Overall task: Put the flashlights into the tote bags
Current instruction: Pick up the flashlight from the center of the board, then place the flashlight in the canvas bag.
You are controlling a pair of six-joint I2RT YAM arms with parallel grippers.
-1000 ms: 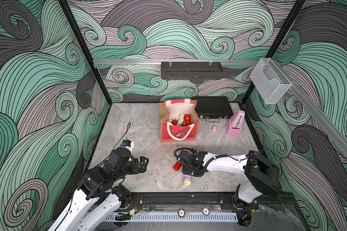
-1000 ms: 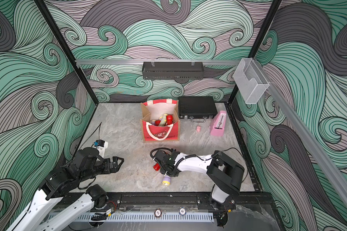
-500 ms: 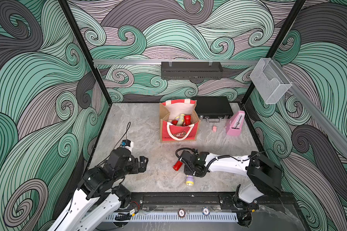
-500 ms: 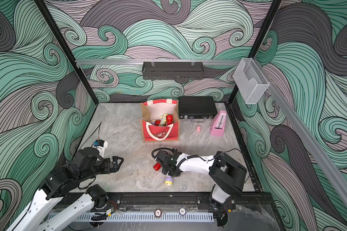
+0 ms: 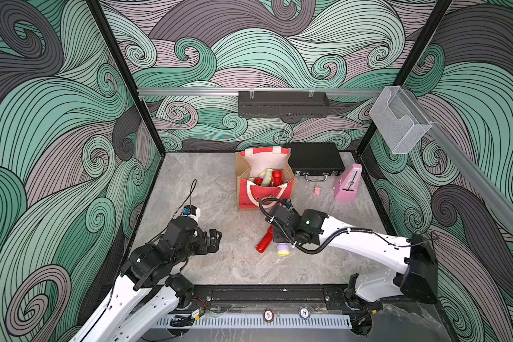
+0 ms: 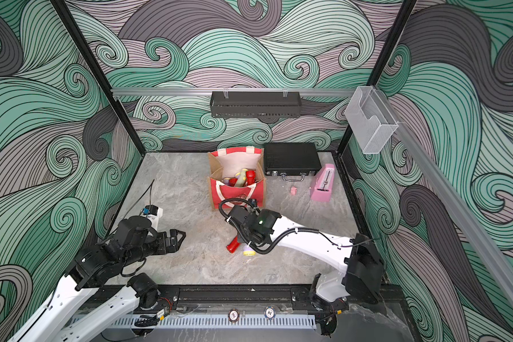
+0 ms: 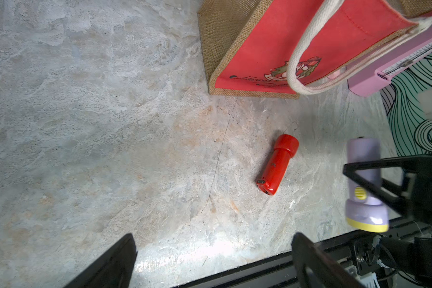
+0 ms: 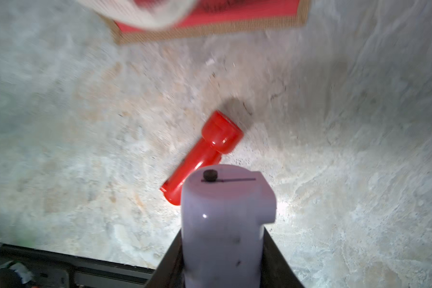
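A: Right hand?
B: Clamped on the lilac flashlight; both top views hide its grip.
A: Left hand?
B: Jaws apart, empty. Red flashlight lies on the worktop before the tote bag.

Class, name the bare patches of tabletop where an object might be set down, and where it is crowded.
Bare: table left of the tote bag, to the wall; the strip along the front rail; the patch between metronome and right arm. Crowded: before the bag, around the red flashlight and lilac flashlight; beside the black case.
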